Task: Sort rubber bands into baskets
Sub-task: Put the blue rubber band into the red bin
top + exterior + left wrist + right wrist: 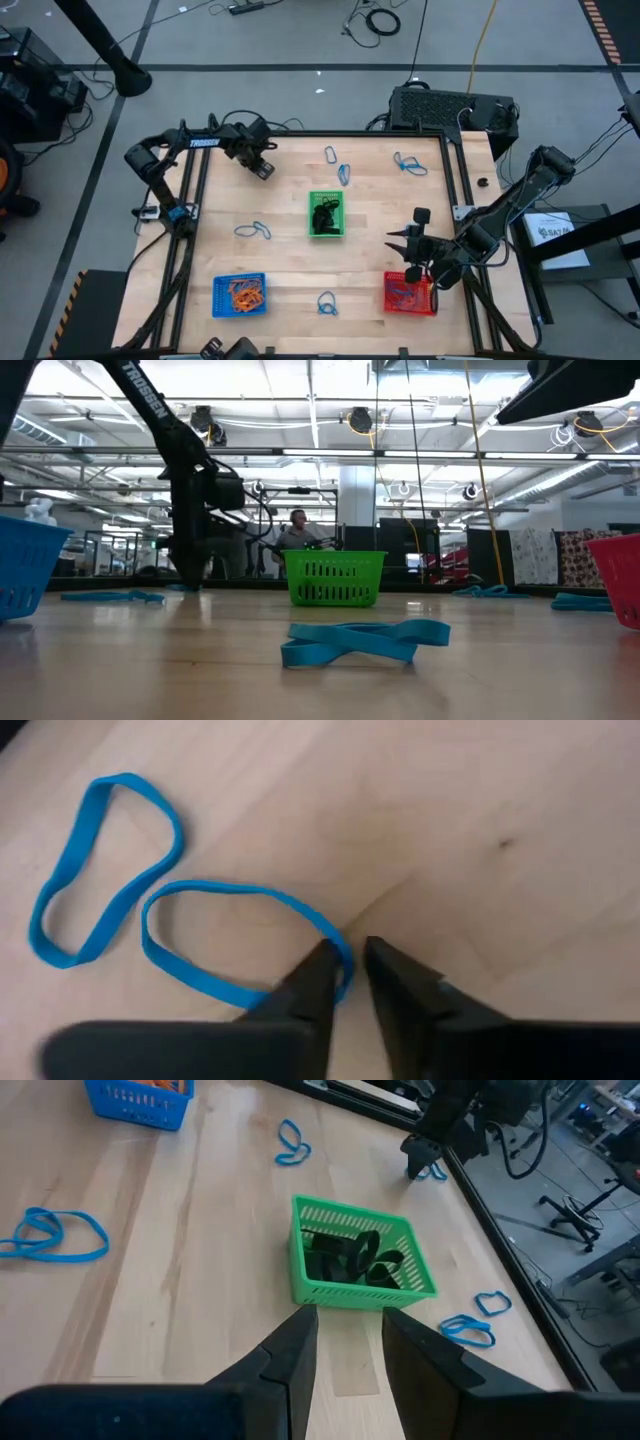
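A blue rubber band lies flat on the table, and we have our left gripper down at its end, fingers nearly together around the strand. We judge this the pickup; next we lift and carry it. Our right gripper waits, fingers apart, above the red basket.

**Wooden table with three baskets and loose bands**

The light wooden table carries a green basket near its middle, a blue basket at the near left and a red basket at the near right. Blue rubber bands lie scattered on the bare wood: left of the green basket, beyond it, toward the far right corner, and between the blue and red baskets.
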Controlling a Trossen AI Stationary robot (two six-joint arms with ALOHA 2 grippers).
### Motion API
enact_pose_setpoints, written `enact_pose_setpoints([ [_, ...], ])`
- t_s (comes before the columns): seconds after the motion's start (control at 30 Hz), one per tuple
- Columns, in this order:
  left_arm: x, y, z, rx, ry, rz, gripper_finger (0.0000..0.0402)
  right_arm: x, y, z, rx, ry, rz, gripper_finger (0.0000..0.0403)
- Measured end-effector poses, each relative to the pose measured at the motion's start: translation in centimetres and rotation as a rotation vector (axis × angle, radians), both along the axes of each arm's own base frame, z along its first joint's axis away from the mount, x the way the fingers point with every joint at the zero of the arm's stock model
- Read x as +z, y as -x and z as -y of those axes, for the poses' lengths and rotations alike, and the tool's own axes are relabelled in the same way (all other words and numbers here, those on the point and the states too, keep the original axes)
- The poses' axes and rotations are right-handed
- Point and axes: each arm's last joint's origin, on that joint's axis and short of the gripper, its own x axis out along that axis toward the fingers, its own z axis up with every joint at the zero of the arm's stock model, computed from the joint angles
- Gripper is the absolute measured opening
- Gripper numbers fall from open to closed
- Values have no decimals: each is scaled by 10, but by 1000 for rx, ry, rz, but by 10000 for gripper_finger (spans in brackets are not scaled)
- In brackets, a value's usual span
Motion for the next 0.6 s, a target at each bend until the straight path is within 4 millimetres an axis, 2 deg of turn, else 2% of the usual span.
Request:
enact_pose_setpoints([
  [0.07, 2, 0, 1, -27, -2, 3, 21, 0, 0, 0, -1, -2, 1, 109],
  [0.1, 3, 0, 1, -28, -9, -1, 12, 0, 0, 0, -3, -7, 2, 109],
  [0.2, 8, 1, 7, -33, -47, -46, 9, 0, 0, 0, -9, -18, 6, 109],
  [0.33, 29, -1, 15, -54, -103, 9, 4, 0, 0, 0, -22, -43, 12, 109],
  [0.6, 79, -13, 58, -163, -190, 182, 3, -2, 2, 0, -44, -79, 12, 109],
])
